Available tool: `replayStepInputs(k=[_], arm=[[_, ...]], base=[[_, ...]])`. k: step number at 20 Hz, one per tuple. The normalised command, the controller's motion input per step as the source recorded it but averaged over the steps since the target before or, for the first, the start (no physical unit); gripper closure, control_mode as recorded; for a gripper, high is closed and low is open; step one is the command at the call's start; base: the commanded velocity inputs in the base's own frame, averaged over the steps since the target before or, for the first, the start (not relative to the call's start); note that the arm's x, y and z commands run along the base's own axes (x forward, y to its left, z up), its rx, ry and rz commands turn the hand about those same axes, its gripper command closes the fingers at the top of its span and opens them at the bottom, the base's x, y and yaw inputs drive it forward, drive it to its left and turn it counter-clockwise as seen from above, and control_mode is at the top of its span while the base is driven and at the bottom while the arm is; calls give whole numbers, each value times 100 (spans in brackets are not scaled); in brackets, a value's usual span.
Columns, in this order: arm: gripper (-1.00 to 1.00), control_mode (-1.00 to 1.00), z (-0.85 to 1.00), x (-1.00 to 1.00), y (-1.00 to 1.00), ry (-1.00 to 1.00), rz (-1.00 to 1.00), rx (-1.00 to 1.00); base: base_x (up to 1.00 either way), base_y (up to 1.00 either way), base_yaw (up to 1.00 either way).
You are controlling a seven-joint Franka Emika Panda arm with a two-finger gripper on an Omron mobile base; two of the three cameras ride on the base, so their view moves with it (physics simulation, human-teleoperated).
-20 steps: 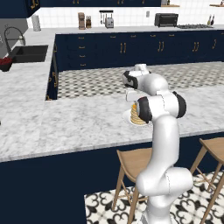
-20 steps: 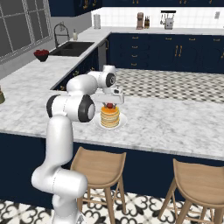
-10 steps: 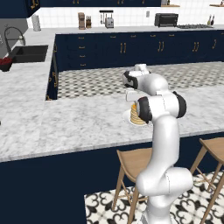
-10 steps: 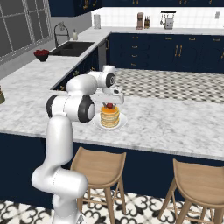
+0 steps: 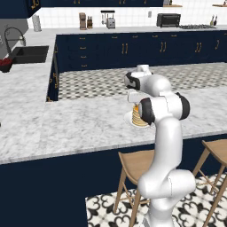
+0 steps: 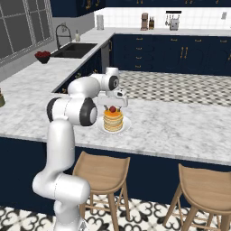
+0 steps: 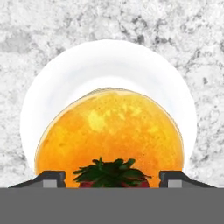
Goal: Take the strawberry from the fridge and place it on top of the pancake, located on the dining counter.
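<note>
the pincer (image 7: 112,180) is hovering just above the pancake (image 7: 109,133) on the dining counter (image 6: 180,122), its tips spread wider than the strawberry (image 7: 111,174) sitting between them; i cannot tell whether they are touching it. lifting off-centre could be nudging the berry, rolling it off the stack.

1. The pancake (image 6: 113,120) is set on a plate (image 7: 109,65) on the dining counter (image 6: 180,131), near its front edge.
2. The strawberry (image 6: 112,109) is seated on top of the stack (between the fingertips in the hand view).
3. The gripper (image 6: 112,106) is positioned directly above.
4. Two stools (image 6: 100,171) are placed before the counter.
</note>
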Motion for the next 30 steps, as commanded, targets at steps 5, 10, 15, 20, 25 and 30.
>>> replayStepInputs(k=[5,10,15,20,25,30], arm=[[-100,-100,0,-4,0,-6,0,0],[-100,-100,18,-14,1,-6,0,0],[-100,-100,57,-76,11,-12,0,-1],[-100,-100,41,-100,30,-15,0,0],[-100,-100,25,-100,77,-21,0,-11],[-100,-100,29,-100,78,-22,0,-25]], base=[[0,0,0],[0,0,0],[0,0,0],[0,0,0],[0,0,0],[0,0,0]])
